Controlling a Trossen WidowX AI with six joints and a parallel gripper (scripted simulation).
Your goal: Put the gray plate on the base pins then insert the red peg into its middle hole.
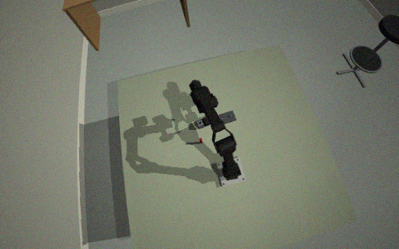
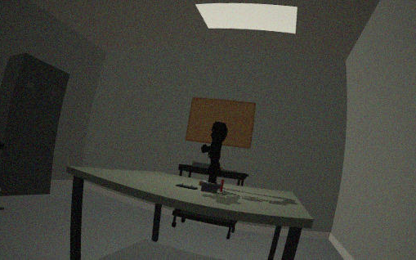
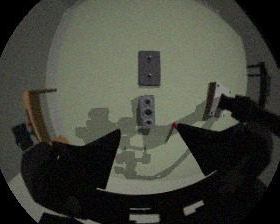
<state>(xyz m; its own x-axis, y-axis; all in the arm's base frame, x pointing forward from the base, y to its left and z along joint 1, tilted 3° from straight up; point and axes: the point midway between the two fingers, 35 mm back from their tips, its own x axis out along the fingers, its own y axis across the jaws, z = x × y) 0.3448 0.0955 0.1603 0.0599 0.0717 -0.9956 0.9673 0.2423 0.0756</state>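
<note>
As your pale-green table (image 1: 276, 188) (image 2: 140, 179) (image 3: 101, 55) stands in a dim room (image 2: 140, 102), the red peg (image 1: 201, 140) (image 2: 222, 186) (image 3: 175, 125) seems upright, long axis vertical; your claw (image 3: 149, 129) gapes open.

Gray plate (image 1: 202, 124) (image 2: 209, 187) (image 3: 152, 107), three-holed, apart from two-pinned base (image 1: 227, 117) (image 2: 186, 186) (image 3: 149, 68) (pins bare); red peg (image 1: 201, 140) (image 2: 221, 186) (image 3: 175, 125) upright nearby.

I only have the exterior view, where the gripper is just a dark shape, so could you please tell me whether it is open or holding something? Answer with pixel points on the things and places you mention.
Observer: It's open: the wrist view shows the gripper (image 3: 149, 129) with its fingers wide apart and nothing between them.
Operator: Thank you. Which holes show on the gray plate (image 1: 200, 125) (image 2: 209, 185) (image 3: 142, 107)?
Observer: From the wrist, three holes show in a row along it.
Operator: And what shows on the base (image 1: 227, 117) (image 2: 186, 186) (image 3: 149, 68)?
Observer: Two pins stand uncovered, with a strip of table top visible between base and plate.
</note>
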